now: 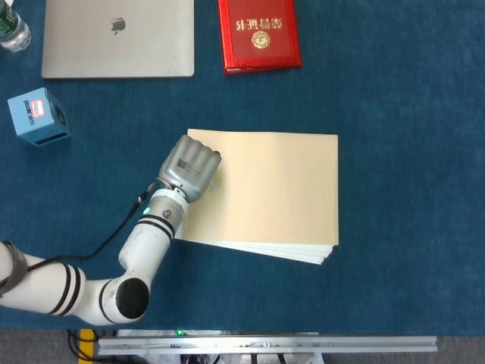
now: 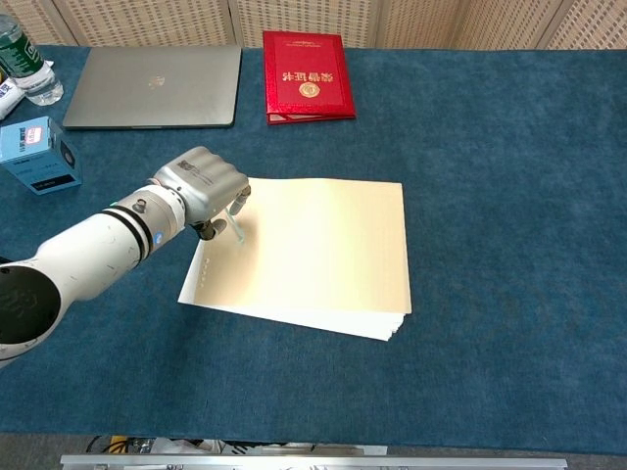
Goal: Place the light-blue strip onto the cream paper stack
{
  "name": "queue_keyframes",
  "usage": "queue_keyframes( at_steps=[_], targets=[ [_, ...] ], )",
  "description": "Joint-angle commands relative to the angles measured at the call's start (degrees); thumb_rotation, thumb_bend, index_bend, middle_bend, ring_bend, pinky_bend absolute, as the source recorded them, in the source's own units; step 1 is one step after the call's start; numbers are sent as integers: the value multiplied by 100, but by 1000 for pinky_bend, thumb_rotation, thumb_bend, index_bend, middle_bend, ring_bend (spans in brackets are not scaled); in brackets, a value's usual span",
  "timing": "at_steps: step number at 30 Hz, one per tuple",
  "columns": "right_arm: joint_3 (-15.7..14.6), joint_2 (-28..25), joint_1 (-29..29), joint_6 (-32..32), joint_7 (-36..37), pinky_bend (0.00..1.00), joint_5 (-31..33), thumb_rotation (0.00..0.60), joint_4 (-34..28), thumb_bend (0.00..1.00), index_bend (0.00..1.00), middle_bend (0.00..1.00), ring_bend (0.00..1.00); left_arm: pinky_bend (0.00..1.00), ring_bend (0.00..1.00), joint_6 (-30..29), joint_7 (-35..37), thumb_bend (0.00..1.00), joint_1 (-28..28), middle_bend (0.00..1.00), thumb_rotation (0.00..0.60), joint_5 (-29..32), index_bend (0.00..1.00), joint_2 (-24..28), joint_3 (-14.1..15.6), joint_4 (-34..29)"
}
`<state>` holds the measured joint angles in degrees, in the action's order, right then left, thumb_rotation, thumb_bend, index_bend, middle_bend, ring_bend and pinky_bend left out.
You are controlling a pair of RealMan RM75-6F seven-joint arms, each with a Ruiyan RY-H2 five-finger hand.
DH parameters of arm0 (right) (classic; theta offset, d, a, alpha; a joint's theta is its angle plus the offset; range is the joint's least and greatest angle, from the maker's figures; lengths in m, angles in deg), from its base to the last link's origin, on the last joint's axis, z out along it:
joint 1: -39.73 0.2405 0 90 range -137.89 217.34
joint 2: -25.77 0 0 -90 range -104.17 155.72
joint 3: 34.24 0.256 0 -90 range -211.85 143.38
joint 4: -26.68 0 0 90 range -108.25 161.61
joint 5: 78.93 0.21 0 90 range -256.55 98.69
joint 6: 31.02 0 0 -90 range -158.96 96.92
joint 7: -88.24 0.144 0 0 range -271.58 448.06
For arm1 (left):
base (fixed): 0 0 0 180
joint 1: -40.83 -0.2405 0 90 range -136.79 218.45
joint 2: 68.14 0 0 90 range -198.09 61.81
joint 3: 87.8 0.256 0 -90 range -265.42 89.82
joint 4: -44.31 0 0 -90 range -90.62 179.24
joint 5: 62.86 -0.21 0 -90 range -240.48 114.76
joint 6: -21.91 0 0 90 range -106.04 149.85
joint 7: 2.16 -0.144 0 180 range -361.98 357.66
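The cream paper stack (image 1: pixel 273 193) (image 2: pixel 313 255) lies in the middle of the blue table. My left hand (image 1: pixel 192 165) (image 2: pixel 201 186) hovers over the stack's far left corner with its fingers curled in. It pinches the light-blue strip (image 2: pixel 237 225), which hangs down from the fingers as a thin pale sliver, its lower end close to the paper. In the head view the hand hides the strip. My right hand is in neither view.
A grey laptop (image 1: pixel 117 38) (image 2: pixel 157 86) and a red booklet (image 1: pixel 259 34) (image 2: pixel 308 88) lie at the back. A small blue box (image 1: pixel 39 115) (image 2: pixel 37 155) stands to the left, with a water bottle (image 1: pixel 11 30) (image 2: pixel 24 69) in the far left corner.
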<state>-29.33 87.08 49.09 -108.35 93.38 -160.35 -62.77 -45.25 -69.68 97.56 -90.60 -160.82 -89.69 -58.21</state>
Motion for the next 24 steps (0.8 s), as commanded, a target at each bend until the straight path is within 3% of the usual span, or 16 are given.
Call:
queue_keyframes(
  at_steps=[1,9,17,24],
  targets=[
    [2,2,4,6,-6,514,-2,600,-3,322,455,507,513,1000,1000,-64,335,438,-117,1000,600,-338,347,158,32,-184],
    [13,61,55,61,-17,514,-28,600,10,321,455,507,514,1000,1000,108,944,438,-314,1000,600,-898,341,476,212,-515],
    [16,49,15,2,-2,514,-18,600,17,322,455,507,514,1000,1000,220,996,438,-278,1000,600,-1005,344,278,314,-506],
    [0,57,-19,-19,42,514,-19,600,51,322,455,507,515,1000,1000,297,1151,438,-225,1000,600,-1033,323,91,211,-311]
  ],
)
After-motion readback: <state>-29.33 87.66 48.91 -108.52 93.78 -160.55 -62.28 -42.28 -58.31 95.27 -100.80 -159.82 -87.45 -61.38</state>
